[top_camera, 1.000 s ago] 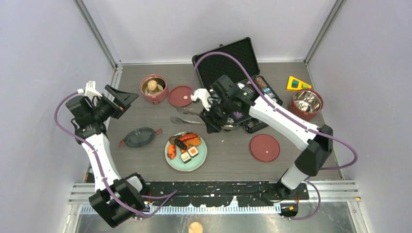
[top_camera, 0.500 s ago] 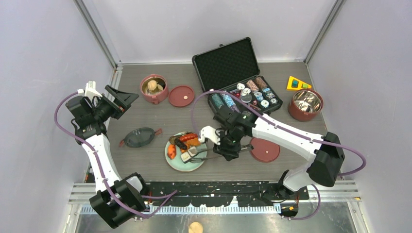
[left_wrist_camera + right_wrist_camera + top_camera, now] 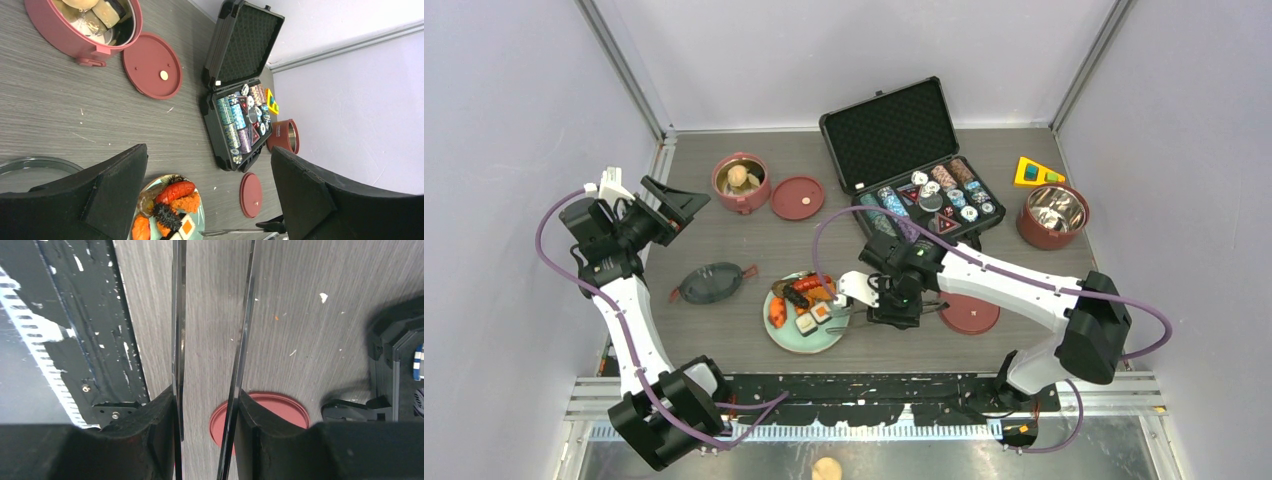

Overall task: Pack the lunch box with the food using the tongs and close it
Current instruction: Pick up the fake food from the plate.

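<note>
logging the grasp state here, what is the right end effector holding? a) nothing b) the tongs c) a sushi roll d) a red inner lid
b: in the right wrist view the two thin metal arms of the tongs sit clamped in the right end effector.

Robotics lab test cell: plain pale walls (image 3: 854,50) enclose the grey table (image 3: 754,240) from 9 through 3 o'clock, aluminium posts (image 3: 624,68) frame the corners, left arm (image 3: 629,310) and right arm (image 3: 1014,285) bolted at 6 o'clock.

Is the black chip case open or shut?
Open. The poker chip case has its lid tipped back, showing foam lining and rows of chips.
</note>
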Tool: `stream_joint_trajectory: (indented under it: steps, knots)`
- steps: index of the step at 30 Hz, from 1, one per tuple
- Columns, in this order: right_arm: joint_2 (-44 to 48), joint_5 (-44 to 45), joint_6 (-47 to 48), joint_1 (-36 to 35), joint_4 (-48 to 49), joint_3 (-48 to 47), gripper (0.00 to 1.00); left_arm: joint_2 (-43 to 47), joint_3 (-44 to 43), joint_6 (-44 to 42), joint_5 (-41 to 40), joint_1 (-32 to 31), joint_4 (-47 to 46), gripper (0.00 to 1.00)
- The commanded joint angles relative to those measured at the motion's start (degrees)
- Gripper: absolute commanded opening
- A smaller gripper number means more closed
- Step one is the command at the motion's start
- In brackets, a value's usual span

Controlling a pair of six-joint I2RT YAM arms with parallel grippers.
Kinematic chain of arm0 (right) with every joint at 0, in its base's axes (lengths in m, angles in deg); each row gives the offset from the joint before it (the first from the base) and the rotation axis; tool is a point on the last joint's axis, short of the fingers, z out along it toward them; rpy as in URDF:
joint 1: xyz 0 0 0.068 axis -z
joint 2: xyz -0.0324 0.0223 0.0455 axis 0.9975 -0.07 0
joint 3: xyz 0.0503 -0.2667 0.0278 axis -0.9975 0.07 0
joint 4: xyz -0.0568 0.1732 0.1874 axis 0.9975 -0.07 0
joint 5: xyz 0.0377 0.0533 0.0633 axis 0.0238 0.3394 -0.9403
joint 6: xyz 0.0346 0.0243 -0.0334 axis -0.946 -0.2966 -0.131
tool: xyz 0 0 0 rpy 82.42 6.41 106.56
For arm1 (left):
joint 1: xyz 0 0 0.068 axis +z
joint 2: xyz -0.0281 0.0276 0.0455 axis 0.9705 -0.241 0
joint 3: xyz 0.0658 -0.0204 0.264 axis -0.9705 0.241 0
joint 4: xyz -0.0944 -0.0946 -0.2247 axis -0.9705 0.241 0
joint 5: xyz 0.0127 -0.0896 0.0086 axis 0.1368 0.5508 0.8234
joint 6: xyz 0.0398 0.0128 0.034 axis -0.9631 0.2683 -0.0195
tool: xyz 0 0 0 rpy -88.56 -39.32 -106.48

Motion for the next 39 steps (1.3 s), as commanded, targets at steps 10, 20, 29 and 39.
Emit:
stream_joint_trajectory:
  steps: [10, 20, 29, 39]
  knots:
    - [-5.2, 7.3, -1.0, 0.8, 4.6, -2.0, 0.45, 1.2, -0.1, -0.3, 0.5, 0.4, -0.5, 0.95]
    - [-5.2, 7.0, -1.6, 1.3, 3.5, -3.5, 0.45, 0.9, -0.1, -0.6, 0.5, 0.4, -0.6, 0.95]
    - [-3.9, 7.1, -1.6, 1.3, 2.0, -4.2, 0.46, 0.8, -0.1, -0.3, 0.5, 0.4, -0.9, 0.95]
    - [-3.4, 7.5, -1.5, 1.6, 0.5, -4.4, 0.46, 0.8, -0.3, -0.6, 0.6, 0.4, -0.5, 0.95]
